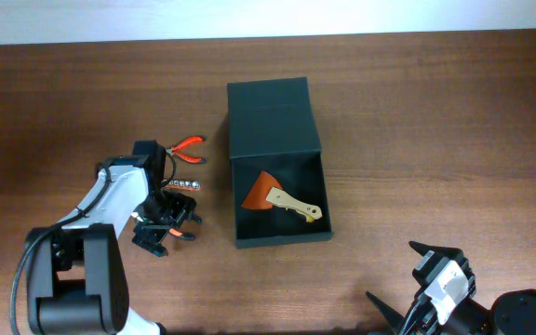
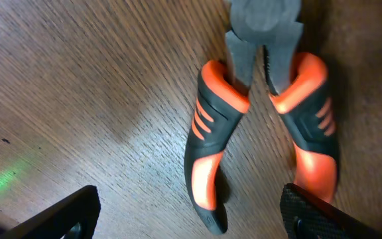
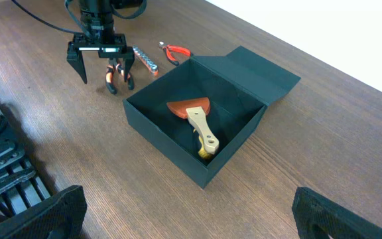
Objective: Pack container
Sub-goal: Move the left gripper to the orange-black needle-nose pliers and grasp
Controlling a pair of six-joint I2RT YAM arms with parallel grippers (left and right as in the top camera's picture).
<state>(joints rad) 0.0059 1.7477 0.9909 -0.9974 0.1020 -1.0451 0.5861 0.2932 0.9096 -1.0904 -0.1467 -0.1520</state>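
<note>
Hovering with fingers apart, the left end effector (image 1: 167,229) straddles orange-handled pliers (image 2: 264,119), seemingly without touching them. At its 3 o'clock, the open container (image 1: 296,177) sits on the counter (image 1: 417,112), holding a scraper (image 1: 282,198). The right end effector (image 1: 403,277) waits spread wide at 5 o'clock.

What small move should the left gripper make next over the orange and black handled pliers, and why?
Probably close on the handles. The open left gripper hangs low over the orange-and-black-handled steel pliers, with the handles roughly between its fingers, which are not yet touching them. The pliers lie outside the dark green-black rectangular container, whose lid is open.
</note>
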